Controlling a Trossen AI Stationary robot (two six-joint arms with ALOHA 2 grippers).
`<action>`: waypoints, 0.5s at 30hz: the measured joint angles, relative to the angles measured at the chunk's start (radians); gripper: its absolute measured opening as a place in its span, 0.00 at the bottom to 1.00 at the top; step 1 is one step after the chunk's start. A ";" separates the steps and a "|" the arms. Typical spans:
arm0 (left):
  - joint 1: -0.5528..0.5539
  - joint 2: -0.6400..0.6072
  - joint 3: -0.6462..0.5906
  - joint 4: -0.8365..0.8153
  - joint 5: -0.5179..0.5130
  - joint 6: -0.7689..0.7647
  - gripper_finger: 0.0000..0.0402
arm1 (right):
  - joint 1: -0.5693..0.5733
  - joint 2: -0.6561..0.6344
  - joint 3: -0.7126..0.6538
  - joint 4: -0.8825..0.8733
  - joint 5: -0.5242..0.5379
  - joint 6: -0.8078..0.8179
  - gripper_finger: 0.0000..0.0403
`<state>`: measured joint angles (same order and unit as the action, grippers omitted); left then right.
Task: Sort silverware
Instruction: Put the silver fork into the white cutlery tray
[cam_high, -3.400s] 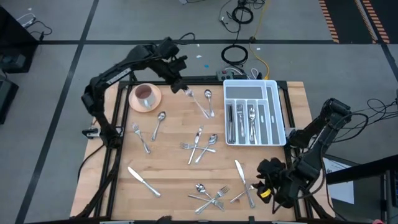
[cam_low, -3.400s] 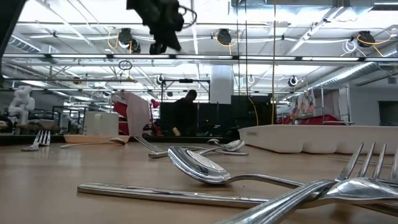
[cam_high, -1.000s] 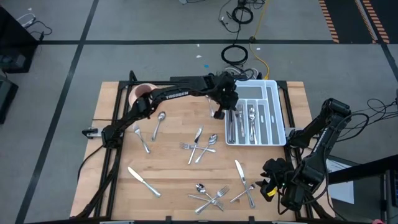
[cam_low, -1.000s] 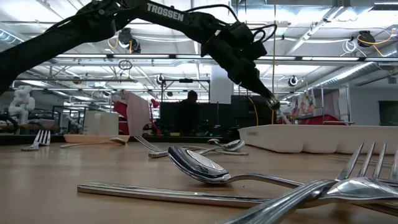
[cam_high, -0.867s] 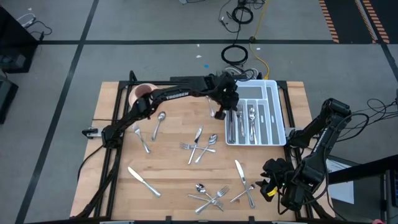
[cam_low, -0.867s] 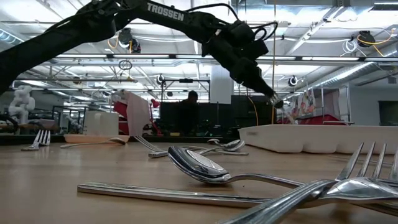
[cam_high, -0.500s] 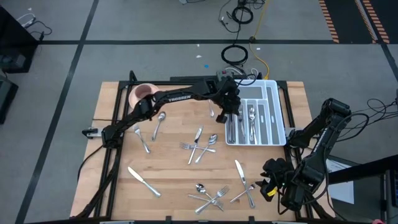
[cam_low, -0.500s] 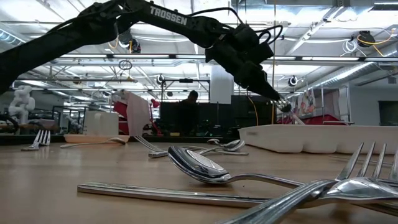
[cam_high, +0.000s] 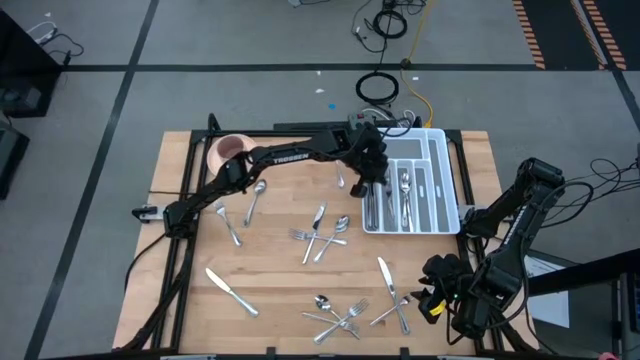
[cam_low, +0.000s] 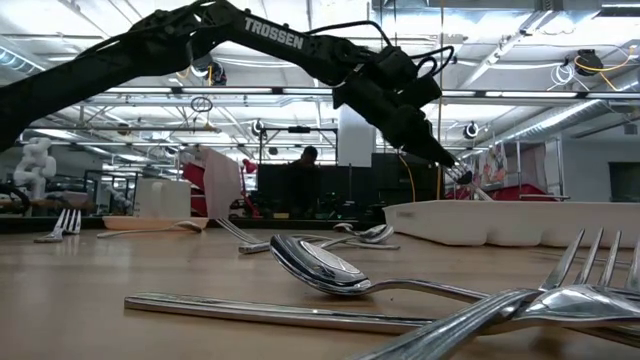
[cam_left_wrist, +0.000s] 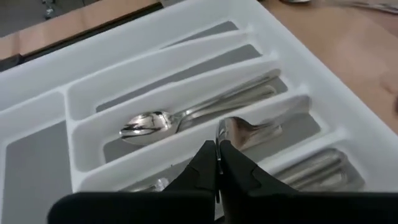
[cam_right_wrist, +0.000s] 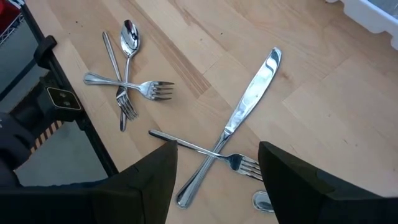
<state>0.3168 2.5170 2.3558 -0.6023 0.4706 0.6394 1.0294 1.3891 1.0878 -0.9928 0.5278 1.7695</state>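
Note:
My left gripper (cam_high: 372, 183) reaches across to the white divided tray (cam_high: 452, 185) and hovers over its left compartments, shut on a silver fork (cam_left_wrist: 249, 129). In the left wrist view a spoon (cam_left_wrist: 149, 122) lies in the compartment beyond the fingers, and more pieces lie in the neighbouring slots. In the low view the gripper (cam_low: 457, 172) stands above the tray's wall (cam_low: 500, 222). Loose silverware lies flat on the wooden table (cam_high: 320, 232). My right gripper (cam_right_wrist: 214, 186) waits open at the near right corner, above a crossed knife (cam_right_wrist: 249, 106) and fork (cam_right_wrist: 205, 151). My left gripper pinches the fork between its two fingertips (cam_left_wrist: 211, 158), coming from above and slanting down toward the tray. The fork's free end (cam_left_wrist: 252, 127) sticks out below the fingers over a tray compartment, lifted clear. The fingers hide which part of the fork they are on.
A pink cup on its saucer (cam_high: 230, 152) stands at the far left corner. A spoon (cam_high: 341, 180) lies just left of the tray. Forks, spoons and knives are scattered at mid table (cam_high: 318, 230), near left (cam_high: 230, 290) and near middle (cam_high: 340, 315).
My left gripper has carried the fork toward the table's right, from just left of the tray to above its left compartments, and has sunk well down toward the tray. It has stayed shut. The right arm has kept still.

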 joint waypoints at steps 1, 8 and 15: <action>0.001 0.001 0.000 0.010 0.000 -0.006 0.03 | 0.000 0.000 0.000 0.000 0.000 0.000 0.54; 0.005 0.001 0.000 0.010 -0.079 -0.005 0.08 | 0.000 0.000 0.000 0.000 0.000 -0.002 0.54; 0.009 0.001 0.000 0.007 -0.087 -0.006 0.09 | 0.000 0.000 0.000 0.000 0.000 -0.004 0.54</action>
<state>0.3260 2.5179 2.3558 -0.5948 0.3833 0.6335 1.0294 1.3891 1.0878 -0.9928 0.5273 1.7653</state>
